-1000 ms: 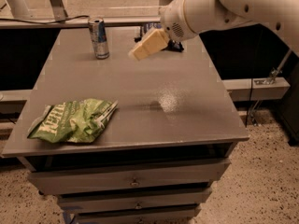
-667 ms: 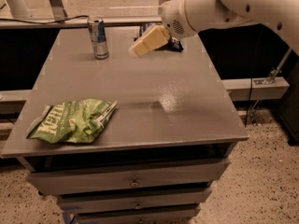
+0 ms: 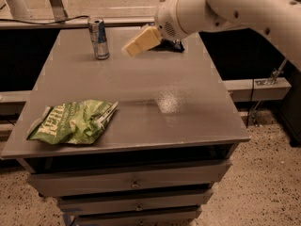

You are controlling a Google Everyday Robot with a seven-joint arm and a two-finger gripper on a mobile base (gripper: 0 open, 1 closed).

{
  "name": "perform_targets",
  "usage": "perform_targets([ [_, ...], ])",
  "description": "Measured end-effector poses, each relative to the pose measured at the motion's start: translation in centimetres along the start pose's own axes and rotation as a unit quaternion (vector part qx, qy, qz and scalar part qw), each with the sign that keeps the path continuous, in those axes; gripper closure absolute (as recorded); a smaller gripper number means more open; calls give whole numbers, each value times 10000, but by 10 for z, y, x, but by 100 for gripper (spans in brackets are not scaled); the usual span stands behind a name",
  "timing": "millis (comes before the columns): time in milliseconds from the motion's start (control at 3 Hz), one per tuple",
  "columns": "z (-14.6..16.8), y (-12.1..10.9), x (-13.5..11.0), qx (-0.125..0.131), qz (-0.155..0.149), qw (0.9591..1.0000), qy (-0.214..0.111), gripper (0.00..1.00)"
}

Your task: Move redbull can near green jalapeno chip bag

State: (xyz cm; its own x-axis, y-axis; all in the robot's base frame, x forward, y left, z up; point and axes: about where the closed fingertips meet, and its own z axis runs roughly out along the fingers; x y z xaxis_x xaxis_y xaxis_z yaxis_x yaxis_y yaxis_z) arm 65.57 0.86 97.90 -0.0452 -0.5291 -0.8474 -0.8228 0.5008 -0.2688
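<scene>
The redbull can (image 3: pixel 99 37) stands upright at the tabletop's (image 3: pixel 188 88) far edge, near the gripper (image 3: pixel 141 40), which hovers to its right. I cannot tell whether the jaws are parted. The green jalapeno chip bag (image 3: pixel 75 122) lies well apart, near-left. Something dark (image 3: pixel 171 46) hides behind the arm.

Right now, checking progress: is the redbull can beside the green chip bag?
No: the redbull can stands far back, the chip bag front-left, the gripper near the can.
</scene>
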Motion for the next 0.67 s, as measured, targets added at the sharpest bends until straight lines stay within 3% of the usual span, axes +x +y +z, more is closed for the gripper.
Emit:
perform_targets([
  [667, 92, -17, -9, 323, 397, 9964, -670, 0],
])
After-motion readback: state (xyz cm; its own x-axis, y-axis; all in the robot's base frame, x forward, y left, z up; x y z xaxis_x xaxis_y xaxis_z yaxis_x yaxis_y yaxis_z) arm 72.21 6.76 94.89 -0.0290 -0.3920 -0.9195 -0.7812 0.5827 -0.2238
